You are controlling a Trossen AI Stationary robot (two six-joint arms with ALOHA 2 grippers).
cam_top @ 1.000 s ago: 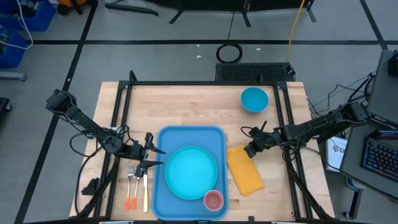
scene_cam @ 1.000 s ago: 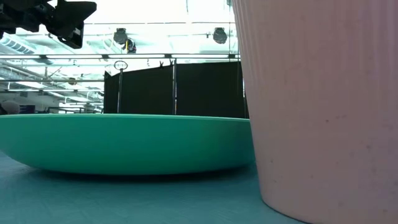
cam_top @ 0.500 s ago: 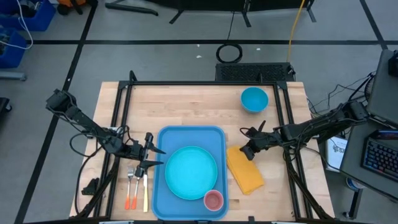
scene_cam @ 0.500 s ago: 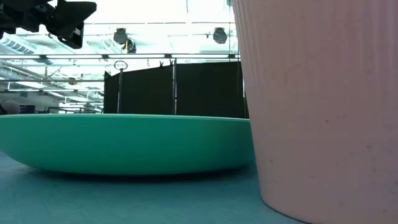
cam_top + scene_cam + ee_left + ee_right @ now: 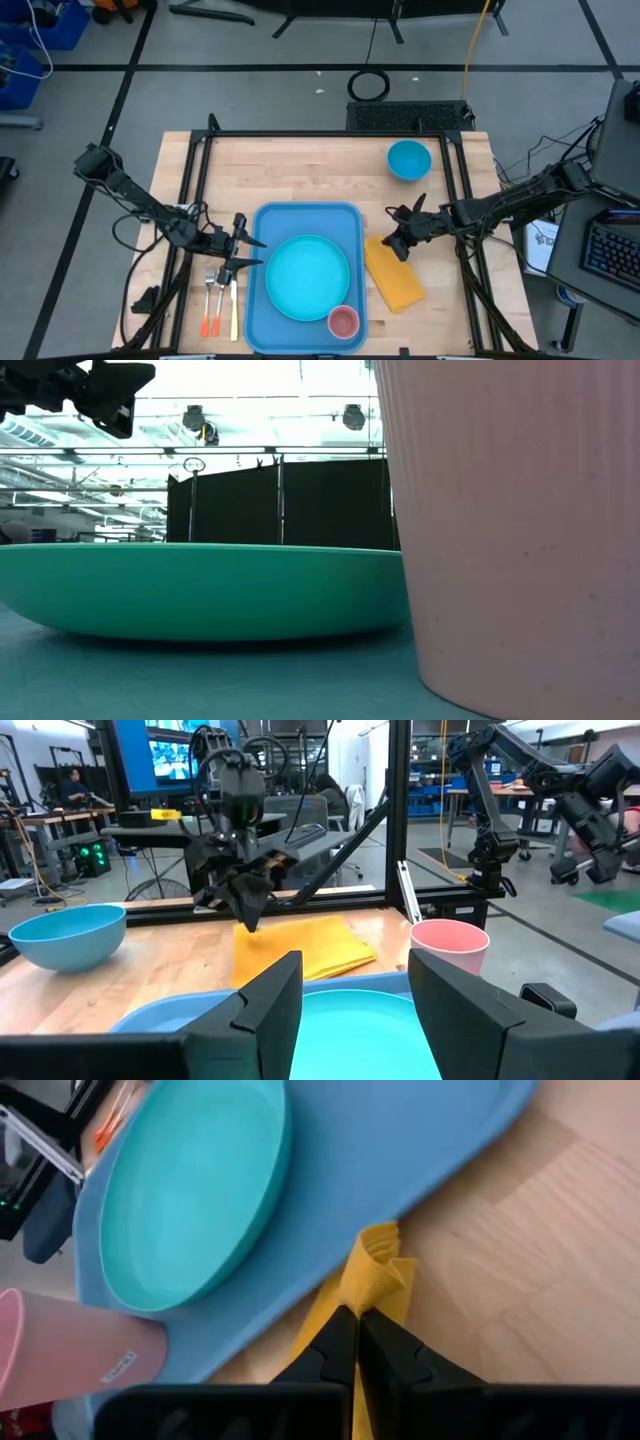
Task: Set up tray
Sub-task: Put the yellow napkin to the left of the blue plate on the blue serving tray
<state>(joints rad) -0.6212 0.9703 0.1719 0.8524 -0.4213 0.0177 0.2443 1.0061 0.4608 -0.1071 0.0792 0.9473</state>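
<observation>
The blue tray (image 5: 275,225) lies at the table's near middle. On it rest a turquoise plate (image 5: 305,278) and a pink cup (image 5: 343,321). A yellow folded napkin (image 5: 395,278) lies on the wood just right of the tray. My right gripper (image 5: 398,244) is at the napkin's far corner, shut on it. My left gripper (image 5: 250,252) hovers open at the tray's left edge, pointing level across the tray, with nothing between its fingers (image 5: 270,1005). My right gripper pinches the napkin's far corner (image 5: 366,1292), the one beside the tray, between its two fingers. The fingers slant down from the table's right side. The corner stands bunched up past the fingertips, while the rest of the napkin (image 5: 305,948) lies on the table.
Two forks with orange handles and a knife (image 5: 233,305) with a pale handle lie left of the tray, under my left gripper. A blue bowl (image 5: 408,159) stands at the far right. A black frame (image 5: 320,133) runs round the table.
My right gripper has risen a little and rolled its wrist, staying shut on the napkin's far corner. The rest of the napkin lies where it was.
</observation>
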